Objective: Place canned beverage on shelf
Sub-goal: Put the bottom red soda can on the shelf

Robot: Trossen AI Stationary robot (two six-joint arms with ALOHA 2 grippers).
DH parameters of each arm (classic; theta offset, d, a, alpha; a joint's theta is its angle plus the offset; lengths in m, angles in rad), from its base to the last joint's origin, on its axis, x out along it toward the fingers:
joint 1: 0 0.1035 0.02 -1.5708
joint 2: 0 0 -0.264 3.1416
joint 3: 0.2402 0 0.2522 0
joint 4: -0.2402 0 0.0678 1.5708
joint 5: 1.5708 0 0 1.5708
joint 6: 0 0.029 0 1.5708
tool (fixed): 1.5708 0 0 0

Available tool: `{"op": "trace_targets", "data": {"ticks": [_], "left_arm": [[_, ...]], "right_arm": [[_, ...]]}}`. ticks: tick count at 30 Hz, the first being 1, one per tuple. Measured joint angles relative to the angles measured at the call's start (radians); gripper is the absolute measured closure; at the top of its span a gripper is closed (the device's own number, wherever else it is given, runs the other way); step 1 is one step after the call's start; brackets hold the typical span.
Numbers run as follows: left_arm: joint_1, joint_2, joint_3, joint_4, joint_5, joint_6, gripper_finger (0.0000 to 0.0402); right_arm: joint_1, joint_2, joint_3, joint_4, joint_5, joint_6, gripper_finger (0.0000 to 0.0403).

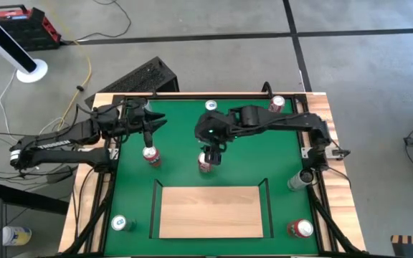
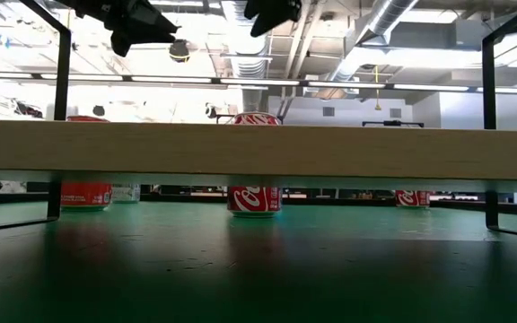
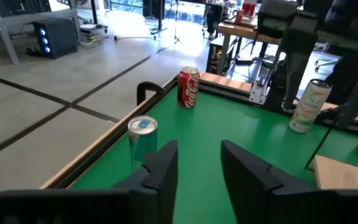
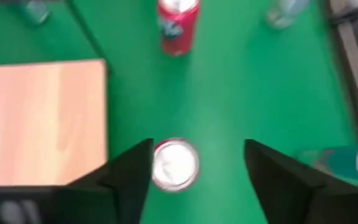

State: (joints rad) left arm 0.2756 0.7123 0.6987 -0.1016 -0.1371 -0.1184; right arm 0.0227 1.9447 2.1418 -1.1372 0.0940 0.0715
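Right claw (image 4: 197,165): spread wide over red can (image 4: 174,164), no grip, 12 o'clock of shelf (image 1: 211,211). Left claw (image 3: 197,165): part open, empty, 10 o'clock.

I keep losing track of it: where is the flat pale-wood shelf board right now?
Seen from above, the flat pale-wood shelf board stands raised above the green mat, central at the near edge, framed by thin black rails, with no cans on it.

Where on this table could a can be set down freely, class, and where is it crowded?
The shelf board is bare between its black rails. Bare green mat also lies right of the right gripper toward the pale can. It is crowded ahead of the shelf: the right gripper stands open above a red can, the left gripper above another.
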Motion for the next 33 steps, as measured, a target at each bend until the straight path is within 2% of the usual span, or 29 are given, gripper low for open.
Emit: {"op": "trace_targets", "data": {"ticks": [5, 10, 17, 24, 29, 33], "left_arm": [[0.0, -0.014, 0.0, -0.032, -0.002, -0.001, 0.0226], [0.0, -0.015, 0.0, -0.054, 0.001, -0.014, 0.0181], [0.0, -0.015, 0.0, -0.114, 0.083, -0.051, 0.0145], [0.0, -0.013, 0.0, -0.15, 0.133, -0.026, 0.014], [0.0, -0.013, 0.0, -0.148, 0.132, -0.025, 0.014], [0.0, -0.012, 0.0, -0.149, 0.132, -0.057, 0.014]], "right_arm": [[0.001, 0.051, 0.008, -0.068, -0.115, -0.004, 0.0047], [0.009, 0.108, 0.008, -0.104, -0.124, -0.043, 0.0016], [0.026, 0.173, 0.008, -0.101, -0.125, -0.037, 0.0016], [0.023, 0.187, 0.007, -0.074, -0.05, -0.016, 0.0018], [0.013, 0.186, 0.008, -0.09, -0.067, -0.049, 0.0018], [0.009, 0.188, -0.043, -0.037, -0.065, -0.078, 0.0019]]}}
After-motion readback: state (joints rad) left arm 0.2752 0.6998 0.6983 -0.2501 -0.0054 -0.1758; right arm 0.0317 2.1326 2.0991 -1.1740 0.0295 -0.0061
